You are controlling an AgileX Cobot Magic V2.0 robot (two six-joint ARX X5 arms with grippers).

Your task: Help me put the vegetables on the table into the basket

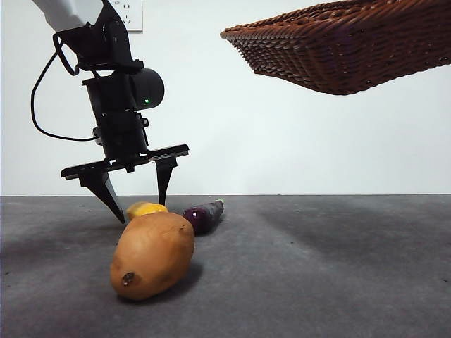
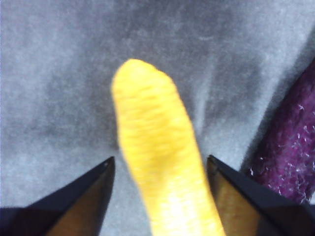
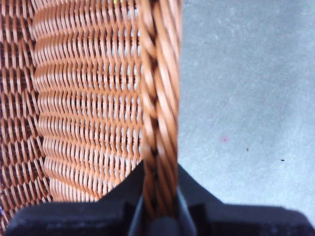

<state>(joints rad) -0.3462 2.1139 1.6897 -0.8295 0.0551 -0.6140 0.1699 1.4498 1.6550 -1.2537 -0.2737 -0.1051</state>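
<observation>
Nearest the front camera lies the potato [image 1: 152, 255], a large tan-orange lump with a dark spot low on its near end, resting on the dark grey mottled table [image 1: 317, 282]. Just behind the potato, the left gripper [image 1: 141, 201] stands with its two black jaws spread apart, one on each side of the yellow vegetable [image 2: 157, 157], neither jaw touching it. That vegetable is finely ridged, bright yellow and tapers to a rounded tip. Just beside it, behind the potato's right side, lies the eggplant [image 1: 204, 215], slim, dark purple, with a green tip pointing away. The right gripper [image 3: 160, 216] is clamped on the braided rim of the basket [image 1: 345, 46], a wide brown wicker piece held tilted in the air, high above the potato.
</observation>
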